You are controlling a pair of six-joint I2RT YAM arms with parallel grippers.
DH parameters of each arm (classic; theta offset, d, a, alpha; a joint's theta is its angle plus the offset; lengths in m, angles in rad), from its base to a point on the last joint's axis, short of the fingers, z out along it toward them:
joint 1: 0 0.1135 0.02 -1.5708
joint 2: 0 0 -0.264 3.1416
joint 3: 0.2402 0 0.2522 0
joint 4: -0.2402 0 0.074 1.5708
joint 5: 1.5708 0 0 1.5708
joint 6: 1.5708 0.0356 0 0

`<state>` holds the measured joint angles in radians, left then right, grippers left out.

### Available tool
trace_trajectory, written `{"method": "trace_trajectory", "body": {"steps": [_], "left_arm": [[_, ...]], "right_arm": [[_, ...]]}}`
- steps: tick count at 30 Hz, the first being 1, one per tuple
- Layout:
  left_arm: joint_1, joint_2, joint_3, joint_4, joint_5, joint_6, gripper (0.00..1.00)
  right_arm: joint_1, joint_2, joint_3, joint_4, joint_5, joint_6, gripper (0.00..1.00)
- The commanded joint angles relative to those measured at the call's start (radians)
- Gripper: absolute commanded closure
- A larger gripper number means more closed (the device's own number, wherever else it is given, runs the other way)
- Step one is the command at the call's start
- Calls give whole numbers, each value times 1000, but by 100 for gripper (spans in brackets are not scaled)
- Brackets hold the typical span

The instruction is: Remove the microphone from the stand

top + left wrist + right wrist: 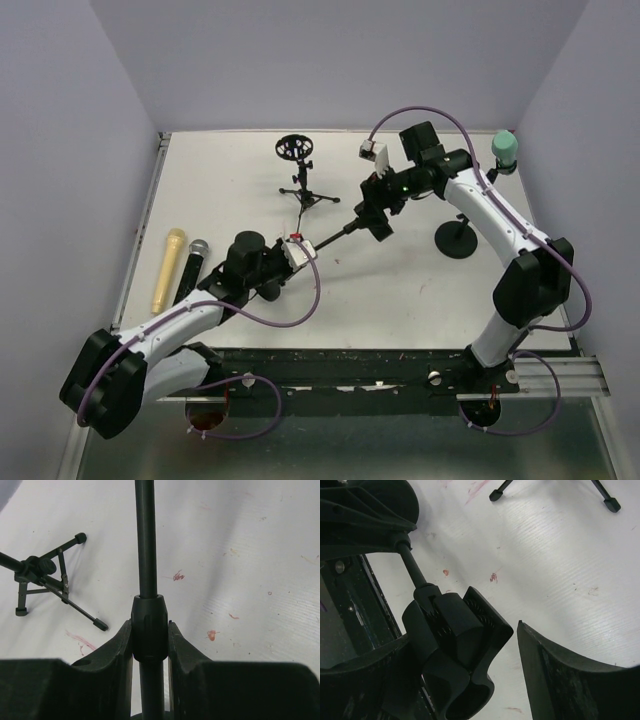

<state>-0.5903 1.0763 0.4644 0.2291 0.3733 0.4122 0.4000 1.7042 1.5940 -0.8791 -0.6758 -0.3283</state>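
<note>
Black stand pole clamped at collar by left pincer, evidently for steadying. Right pincer wide open around empty-looking clip; holds nothing. Yellow microphone and black microphone flat on table, well left.

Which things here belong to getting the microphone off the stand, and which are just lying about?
Job: stand rod, clamped in the left gripper; its empty microphone clip, between the open fingers of the right gripper.
Lying about: yellow microphone; black microphone with silver grille; tripod stand; round-base stand; teal-headed microphone.
</note>
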Motion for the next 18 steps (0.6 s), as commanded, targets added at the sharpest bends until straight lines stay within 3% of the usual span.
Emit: {"method": "trace_trajectory", "body": {"steps": [1,3,6,9,13,15,16,18], "left_arm": [[-6,-76,-1,133,29,-1,100],[-5,-82,8,109,44,5,100],[-8,-50,-4,154,47,60,100],[-8,26,80,116,-5,31,100],[-9,56,148,108,-7,-19,100],[-11,63,160,93,1,-26,100],[-9,69,177,69,1,-35,94],[-11,83,186,24,9,-52,63]], "right_arm": [[5,20,46,-15,79,32,22],[3,35,63,-27,11,-3,23],[3,64,64,-41,-143,-67,36],[-1,86,67,-46,-250,-90,46],[-3,65,49,14,-246,-35,57],[-3,35,35,11,-234,-51,68],[-3,23,32,3,-234,-51,75],[-3,-7,15,-33,-225,-102,88]]}}
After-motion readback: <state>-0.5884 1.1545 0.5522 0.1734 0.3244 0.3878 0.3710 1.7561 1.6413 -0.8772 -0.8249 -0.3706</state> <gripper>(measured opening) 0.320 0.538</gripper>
